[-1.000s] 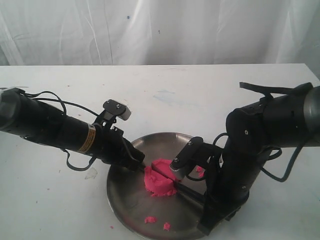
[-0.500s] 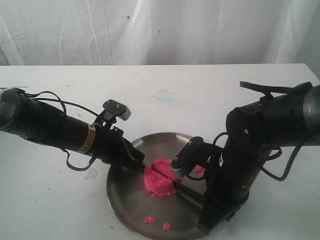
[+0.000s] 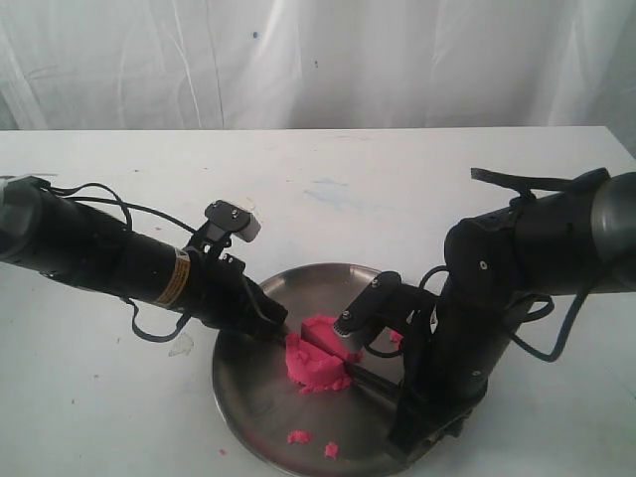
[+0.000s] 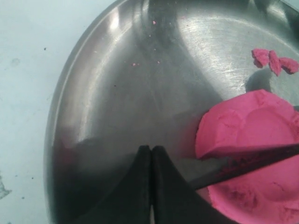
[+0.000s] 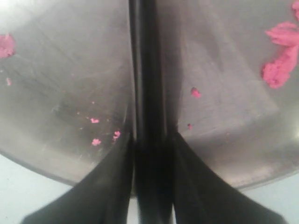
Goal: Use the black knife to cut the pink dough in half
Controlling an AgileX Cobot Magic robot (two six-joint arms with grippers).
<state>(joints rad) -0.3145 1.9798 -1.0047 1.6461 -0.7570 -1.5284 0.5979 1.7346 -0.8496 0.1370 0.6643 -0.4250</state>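
Round stainless-steel plate point(image 3: 248, 397) on a white table point(image 3: 378, 179), near the front edge in the exterior view. Bright pink soft dough lump point(image 3: 316, 356) roughly at the plate's centre, a dark groove running across its top. Slim all-black knife point(image 4: 247, 164) lying in that groove, blade sunk into the dough and splitting it into two portions in the left wrist view: a dented rounded piece on one side, a rougher piece on the other. Whether the blade reaches the plate, impossible to tell.

Right gripper point(image 5: 149, 140) part open and loose around the knife's straight matte handle, one finger on each side, handle running straight out over the plate surface. Right arm bent steeply down over the plate's right side in the exterior view.

Left gripper point(image 4: 151, 154) pinched together with fingertips touching, nothing between them, tip just beside the dough and hovering low over bare steel; contact with the plate not clear. Left arm reaching in low from the left in the exterior view.

Small pink crumbs point(image 3: 298, 436) scattered on the plate near its front rim, more pink scraps point(image 4: 273, 60) on the far side of the lump.
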